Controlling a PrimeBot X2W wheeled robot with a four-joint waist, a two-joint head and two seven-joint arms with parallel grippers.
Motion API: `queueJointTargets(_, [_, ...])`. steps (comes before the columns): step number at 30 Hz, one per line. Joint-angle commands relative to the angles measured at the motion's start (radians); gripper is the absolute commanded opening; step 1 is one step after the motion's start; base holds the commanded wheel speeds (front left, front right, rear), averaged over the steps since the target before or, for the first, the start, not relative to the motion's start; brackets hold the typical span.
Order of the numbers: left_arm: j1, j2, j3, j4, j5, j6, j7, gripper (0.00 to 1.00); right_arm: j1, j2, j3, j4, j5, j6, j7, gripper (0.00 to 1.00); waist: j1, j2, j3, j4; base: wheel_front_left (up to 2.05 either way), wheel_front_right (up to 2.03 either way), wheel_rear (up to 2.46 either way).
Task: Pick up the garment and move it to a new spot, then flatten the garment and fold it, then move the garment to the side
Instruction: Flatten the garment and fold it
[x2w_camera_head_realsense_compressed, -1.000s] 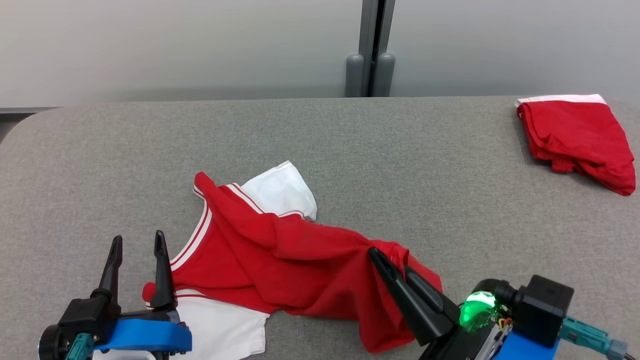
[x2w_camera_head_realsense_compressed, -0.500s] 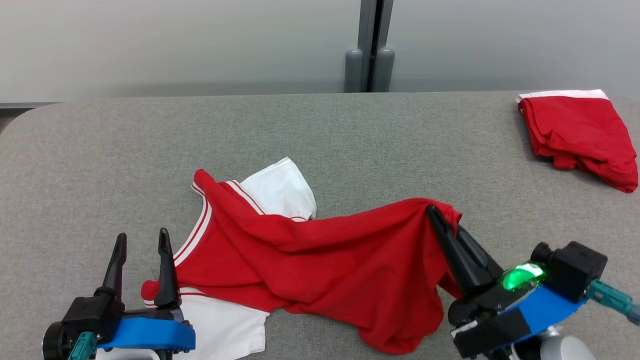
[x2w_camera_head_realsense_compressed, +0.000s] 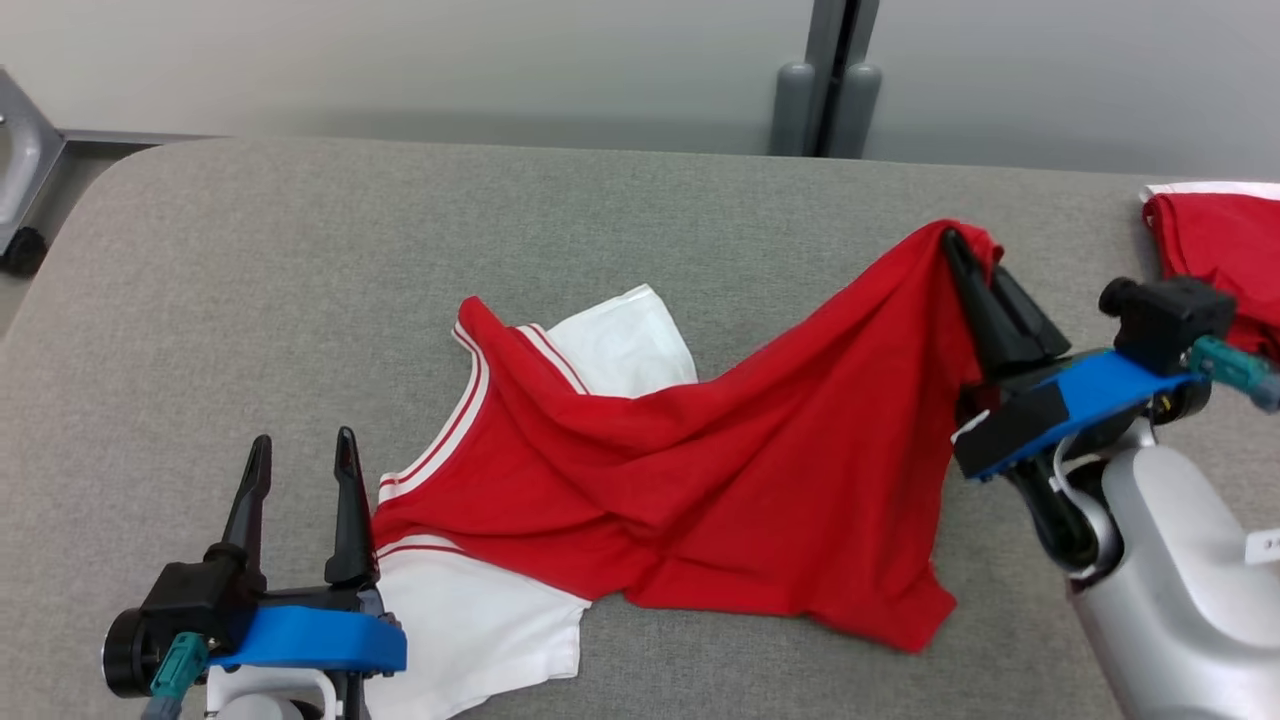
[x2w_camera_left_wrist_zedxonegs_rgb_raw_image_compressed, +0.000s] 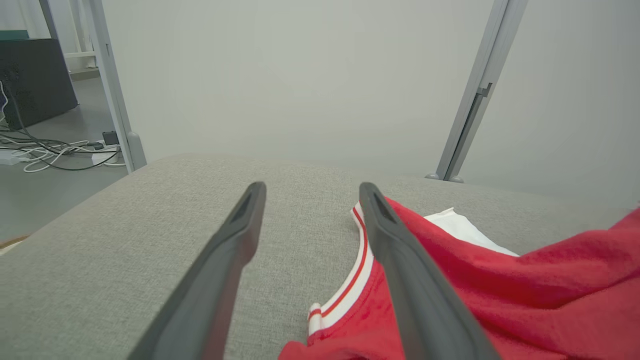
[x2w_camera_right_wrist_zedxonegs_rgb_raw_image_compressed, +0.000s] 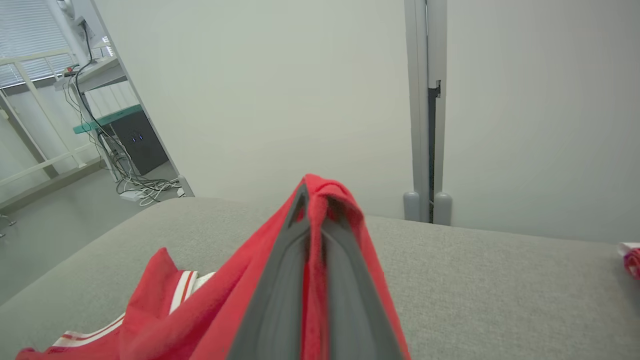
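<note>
The garment is a red shirt with white sleeves and striped collar trim, spread across the grey table. My right gripper is shut on the garment's hem corner and holds it lifted, so the cloth stretches up to the right. In the right wrist view red fabric is pinched between the closed fingers. My left gripper stands open at the lower left, its right finger beside the collar, with nothing between its fingers.
Another red garment with a white edge lies folded at the far right of the table. A grey post stands behind the table's far edge. Cables and a dark cabinet sit on the floor to the left.
My right gripper has come down a little and moved away to the right with the hem, stretching the garment out. The head camera has shifted. The left gripper has stayed in place, open.
</note>
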Motion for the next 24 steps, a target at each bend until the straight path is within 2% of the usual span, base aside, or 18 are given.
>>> queueJointTargets(1, [-0.023, -0.001, -0.007, 0.0, -0.007, -0.002, 0.001, 1.0, -0.058, -0.018, -0.001, 0.063, -0.006, 0.001, -0.015, 0.0, -0.0001, -0.0001, 0.021, 0.027, 0.0, 0.0, 0.0])
queueJointTargets(5, [-0.042, -0.001, -0.025, 0.003, -0.015, 0.0, 0.001, 1.0, -0.189, -0.041, 0.0, 0.247, -0.035, 0.001, -0.036, 0.0, -0.0001, -0.0001, 0.048, 0.058, 0.0, 0.0, 0.0])
queueJointTargets(13, [-0.068, -0.001, -0.046, 0.005, -0.025, 0.005, 0.001, 1.0, -0.412, -0.048, 0.003, 0.596, -0.093, 0.001, -0.094, 0.0, -0.0001, -0.0001, 0.094, 0.081, 0.0, 0.0, 0.0])
queueJointTargets(14, [-0.072, -0.001, -0.047, 0.006, -0.024, 0.005, 0.001, 1.0, -0.432, -0.045, -0.004, 0.635, -0.098, 0.0, -0.103, 0.03, -0.0001, -0.0001, 0.099, 0.08, 0.0, 0.0, 0.0])
queueJointTargets(15, [-0.077, -0.001, -0.049, 0.007, -0.026, 0.006, 0.001, 1.0, -0.448, -0.039, -0.013, 0.675, -0.099, 0.0, -0.111, 0.46, -0.0001, -0.0001, 0.102, 0.08, 0.0, 0.0, 0.0])
queueJointTargets(16, [-0.08, -0.001, -0.052, 0.008, -0.027, 0.005, 0.001, 1.0, -0.46, -0.032, -0.023, 0.714, -0.093, 0.0, -0.116, 1.0, -0.0001, -0.0001, 0.105, 0.08, 0.0, 0.0, 0.0])
queueJointTargets(20, [-0.083, -0.001, -0.053, 0.012, -0.029, 0.01, 0.001, 1.0, -0.484, -0.014, 0.002, 0.786, -0.11, 0.001, -0.143, 1.0, -0.0001, -0.0001, 0.106, 0.072, 0.0, 0.0, 0.0])
queueJointTargets(24, [-0.078, -0.001, -0.044, 0.014, -0.02, 0.006, 0.001, 1.0, -0.445, -0.012, 0.04, 0.792, -0.1, 0.0, -0.158, 1.0, -0.0001, -0.0001, 0.097, 0.054, 0.0, 0.0, 0.0])
